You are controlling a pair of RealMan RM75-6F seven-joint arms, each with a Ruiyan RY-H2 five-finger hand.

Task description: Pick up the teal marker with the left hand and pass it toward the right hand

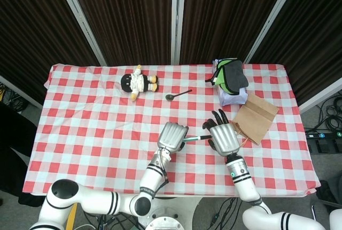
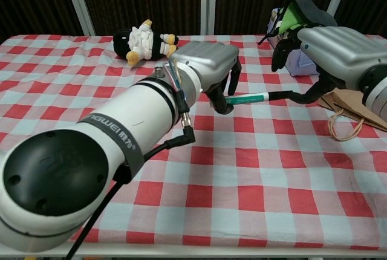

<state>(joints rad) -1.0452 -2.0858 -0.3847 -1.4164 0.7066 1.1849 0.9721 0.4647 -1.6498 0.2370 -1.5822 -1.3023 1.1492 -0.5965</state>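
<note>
My left hand (image 1: 172,135) (image 2: 208,66) holds the teal marker (image 1: 192,139) (image 2: 248,98) above the checked tablecloth, pinching its left end. The marker lies level, with its black cap pointing right. My right hand (image 1: 223,136) (image 2: 329,48) hovers just right of it, fingers spread and holding nothing. In the chest view its thumb reaches down to the tip of the black cap; I cannot tell whether they touch.
A plush doll (image 1: 138,82) (image 2: 144,41) and a spoon (image 1: 178,94) lie at the back of the table. A brown paper bag (image 1: 255,115) (image 2: 357,103) lies at the right, and a pale package with green and dark cloth (image 1: 230,83) (image 2: 302,36) stands behind it.
</note>
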